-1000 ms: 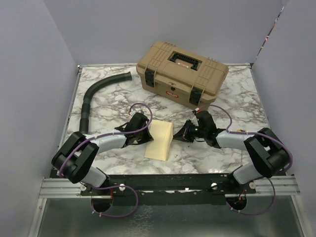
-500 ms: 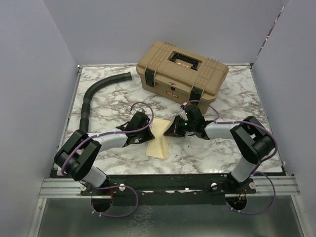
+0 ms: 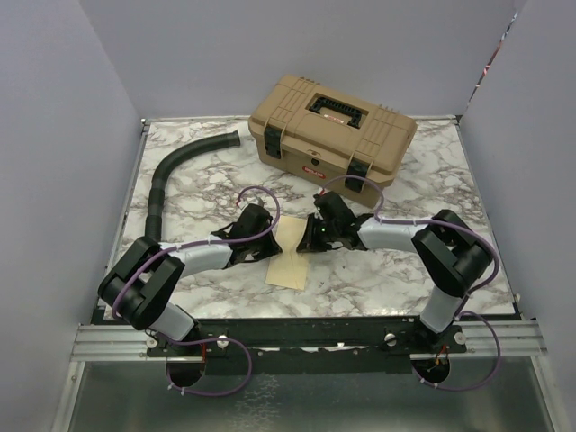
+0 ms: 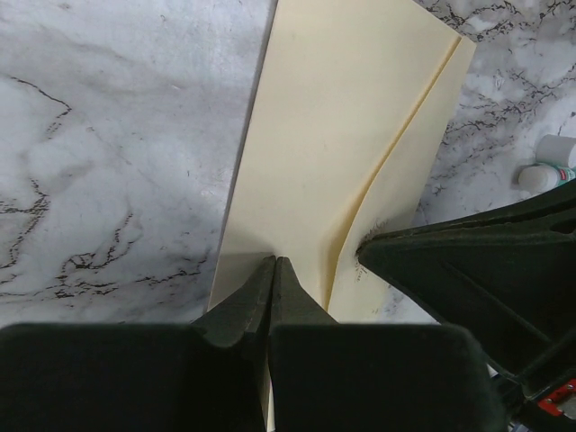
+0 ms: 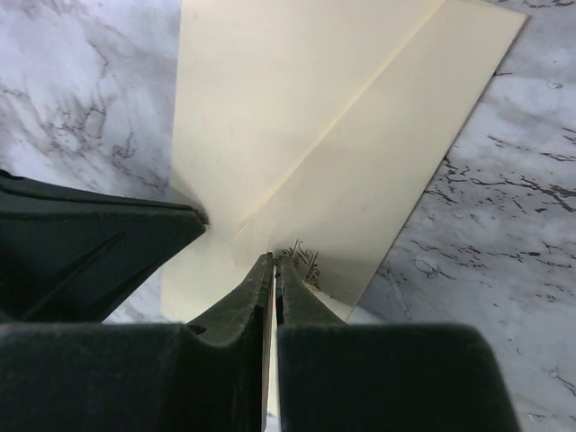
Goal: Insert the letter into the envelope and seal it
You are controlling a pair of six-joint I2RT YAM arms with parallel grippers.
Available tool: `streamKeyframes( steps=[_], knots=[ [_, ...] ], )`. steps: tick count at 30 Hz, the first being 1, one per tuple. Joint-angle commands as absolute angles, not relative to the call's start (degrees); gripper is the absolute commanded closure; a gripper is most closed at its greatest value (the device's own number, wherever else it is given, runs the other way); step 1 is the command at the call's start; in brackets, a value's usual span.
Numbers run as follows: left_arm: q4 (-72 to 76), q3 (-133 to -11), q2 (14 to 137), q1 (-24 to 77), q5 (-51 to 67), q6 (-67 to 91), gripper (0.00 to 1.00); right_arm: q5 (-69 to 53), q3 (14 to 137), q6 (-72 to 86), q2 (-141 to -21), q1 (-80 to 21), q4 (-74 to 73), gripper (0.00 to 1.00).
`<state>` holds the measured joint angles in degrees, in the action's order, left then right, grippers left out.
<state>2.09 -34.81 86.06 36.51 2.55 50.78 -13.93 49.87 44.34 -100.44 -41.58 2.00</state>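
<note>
The pale yellow envelope (image 3: 288,263) lies flat on the marble table between the two arms. Its flap (image 5: 378,171) is folded down over the body. My left gripper (image 3: 271,239) is shut, with its tips (image 4: 274,262) resting on the envelope's left side. My right gripper (image 3: 307,242) is shut, with its tips (image 5: 274,259) pressed at the flap's edge, right by some small dark marks (image 5: 301,256). Its fingers (image 4: 432,261) also show in the left wrist view. The brownish letter does not show as a separate sheet.
A tan toolbox (image 3: 333,130) stands at the back of the table (image 3: 414,193). A black corrugated hose (image 3: 171,180) curves along the left side. A small white cylinder with a green band (image 4: 549,165) shows beside the right arm. Walls close in on both sides.
My right gripper has moved left onto the envelope. The envelope's raised flap has come down flat. My left gripper has hardly moved.
</note>
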Motion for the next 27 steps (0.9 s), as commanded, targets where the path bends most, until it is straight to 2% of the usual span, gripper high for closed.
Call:
streamKeyframes(
  steps=[1, 10, 18, 27],
  knots=[
    [-6.1, -31.2, 89.5, 36.8, -1.4, 48.8, 1.00, -5.7, 52.7, 41.3, -102.4, -43.3, -6.2, 0.94],
    [-4.0, -30.8, 89.0, 36.8, -0.5, 49.3, 1.00, 3.3, 57.9, 38.9, -106.2, -47.9, -14.0, 0.94],
    [-1.9, -30.4, 90.1, 36.7, 1.8, 51.0, 1.00, 10.4, 60.1, 37.2, -110.4, -51.5, -19.3, 0.90],
    [-1.0, -29.2, 90.4, 36.0, 3.0, 51.4, 1.00, 12.6, 59.9, 37.0, -113.7, -55.0, -21.2, 0.86]
  ],
)
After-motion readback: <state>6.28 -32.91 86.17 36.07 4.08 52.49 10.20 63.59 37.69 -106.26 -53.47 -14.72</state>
